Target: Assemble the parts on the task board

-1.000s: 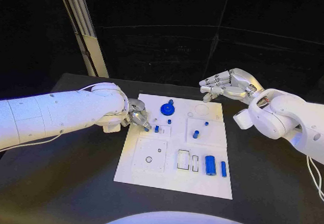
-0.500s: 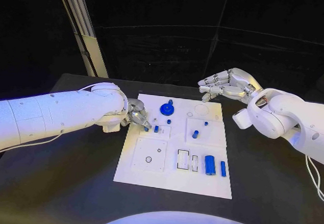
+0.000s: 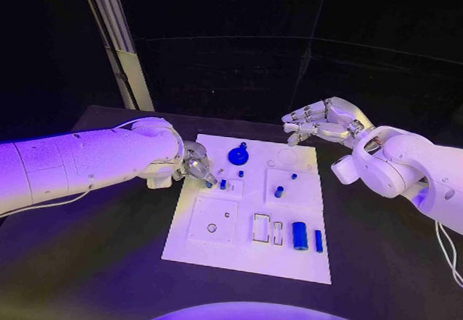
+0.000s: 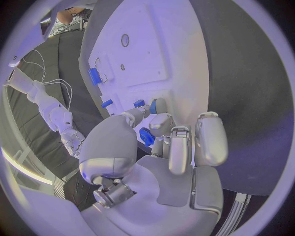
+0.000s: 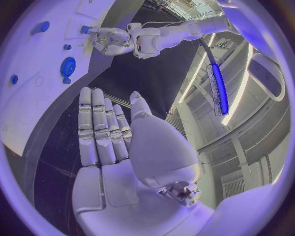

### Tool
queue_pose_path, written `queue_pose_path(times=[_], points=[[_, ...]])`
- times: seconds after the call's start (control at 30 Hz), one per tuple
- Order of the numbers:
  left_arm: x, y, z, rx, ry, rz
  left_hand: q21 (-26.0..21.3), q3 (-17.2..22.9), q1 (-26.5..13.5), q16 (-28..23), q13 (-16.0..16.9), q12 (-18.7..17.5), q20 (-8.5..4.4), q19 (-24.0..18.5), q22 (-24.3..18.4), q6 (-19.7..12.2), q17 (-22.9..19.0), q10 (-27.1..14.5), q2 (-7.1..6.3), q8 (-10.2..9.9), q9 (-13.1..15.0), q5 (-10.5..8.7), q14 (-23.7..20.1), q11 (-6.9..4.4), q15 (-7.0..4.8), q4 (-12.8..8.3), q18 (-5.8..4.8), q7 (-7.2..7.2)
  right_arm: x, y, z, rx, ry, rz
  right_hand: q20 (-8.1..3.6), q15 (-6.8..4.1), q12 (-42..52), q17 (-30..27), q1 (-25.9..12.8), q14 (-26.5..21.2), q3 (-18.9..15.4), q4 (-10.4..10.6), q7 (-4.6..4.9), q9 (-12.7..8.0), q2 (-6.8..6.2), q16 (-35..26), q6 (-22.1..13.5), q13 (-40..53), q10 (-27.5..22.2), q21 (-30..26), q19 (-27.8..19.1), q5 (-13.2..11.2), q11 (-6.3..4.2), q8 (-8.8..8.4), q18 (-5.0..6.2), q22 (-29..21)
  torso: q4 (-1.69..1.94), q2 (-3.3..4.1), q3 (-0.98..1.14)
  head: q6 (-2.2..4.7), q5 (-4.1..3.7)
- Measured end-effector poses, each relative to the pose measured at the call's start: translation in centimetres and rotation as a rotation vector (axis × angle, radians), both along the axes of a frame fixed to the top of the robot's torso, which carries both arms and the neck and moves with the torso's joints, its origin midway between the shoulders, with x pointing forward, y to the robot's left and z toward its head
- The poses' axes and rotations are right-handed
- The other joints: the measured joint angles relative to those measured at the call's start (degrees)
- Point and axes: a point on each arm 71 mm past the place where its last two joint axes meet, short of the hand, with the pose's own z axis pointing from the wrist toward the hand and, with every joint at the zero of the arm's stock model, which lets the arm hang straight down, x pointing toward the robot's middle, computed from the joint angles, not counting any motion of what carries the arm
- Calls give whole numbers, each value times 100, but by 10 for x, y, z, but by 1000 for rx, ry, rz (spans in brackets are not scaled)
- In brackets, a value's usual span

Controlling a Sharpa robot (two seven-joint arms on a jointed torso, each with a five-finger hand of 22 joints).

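Left hand point(image 3: 197, 165) fingertips cover the task board point(image 3: 246, 259) left edge; whether they pinch the small blue part point(image 3: 223, 183) beside them is too small to tell in head view; in left wrist view the fingers point(image 4: 178, 147) hide part of a blue piece point(image 4: 146, 136); contact unclear; counter point(image 3: 98, 269) near corners cut off by picture edge.

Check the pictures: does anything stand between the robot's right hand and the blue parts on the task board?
Nothing visible does. The right hand hovers open beyond the task board's far edge, with bare board between it and the nearest blue part, the small peg on the right-hand plate.
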Motion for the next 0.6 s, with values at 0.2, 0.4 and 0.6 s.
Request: queue_pose_path(times=[0.2,0.4,0.6], points=[[1,1,0,3,2,2,0,-32,-3,0,15,24,0,0,0,10,0,20,3,-22,-4,0,0,20,0,34,0,-10,0,0,0,0,0,1,0,0,0,0,0,0,0,0,0,0,0,0,0,0,0,0,0,0,0,0,0,0,-4,3,2,-6,4],[2,1,0,5,1,4,0,-80,-47,0,33,24,0,0,3,40,0,41,3,-22,-12,-1,0,0,0,81,0,0,0,1,0,1,0,2,0,0,0,0,0,0,0,0,0,0,0,0,0,0,0,0,0,0,0,0,0,1,-9,6,4,-14,4],[2,0,0,5,0,4,-1,-228,-121,0,50,24,0,0,11,40,0,41,-27,-49,-20,-1,0,0,0,145,0,0,0,1,0,1,0,2,0,0,0,1,0,0,0,0,0,-1,0,0,0,0,0,0,0,4,-1,0,0,1,-15,7,4,-14,1]])
